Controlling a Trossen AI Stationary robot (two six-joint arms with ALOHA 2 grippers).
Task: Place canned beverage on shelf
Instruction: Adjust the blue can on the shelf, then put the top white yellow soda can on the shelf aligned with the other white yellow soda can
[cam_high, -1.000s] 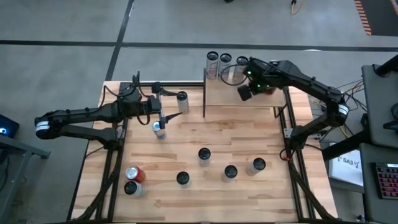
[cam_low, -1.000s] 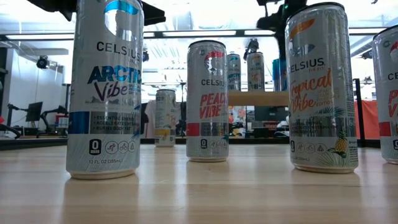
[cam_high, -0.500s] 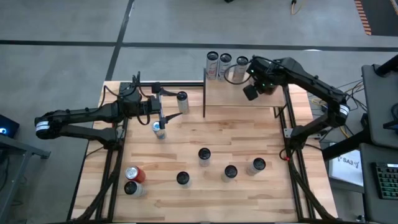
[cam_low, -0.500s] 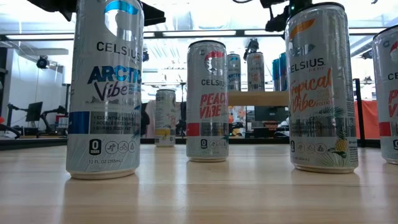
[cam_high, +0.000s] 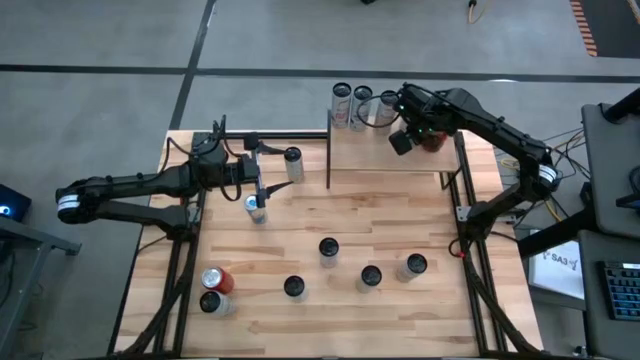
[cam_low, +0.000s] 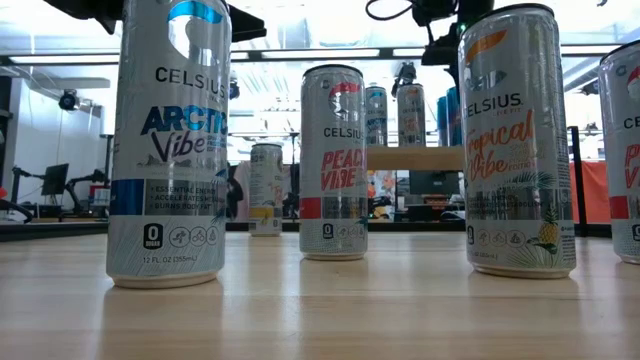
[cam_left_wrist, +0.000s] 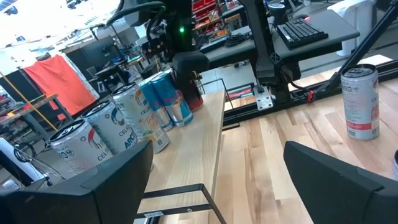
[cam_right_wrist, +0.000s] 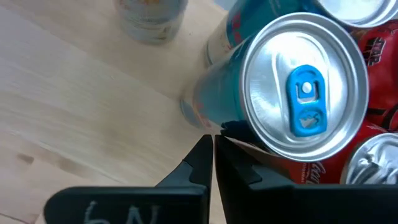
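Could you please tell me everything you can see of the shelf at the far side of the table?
The shelf is a small rectangular light-wood board with thin black metal posts, raised above the tabletop. Several cans stand along its far edge. The right end effector, shut, hovers over its far right corner; nothing else touches it.

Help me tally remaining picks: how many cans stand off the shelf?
8 cans: two beside the left gripper, two at the high view's lower left, four across the middle. None appears hidden.
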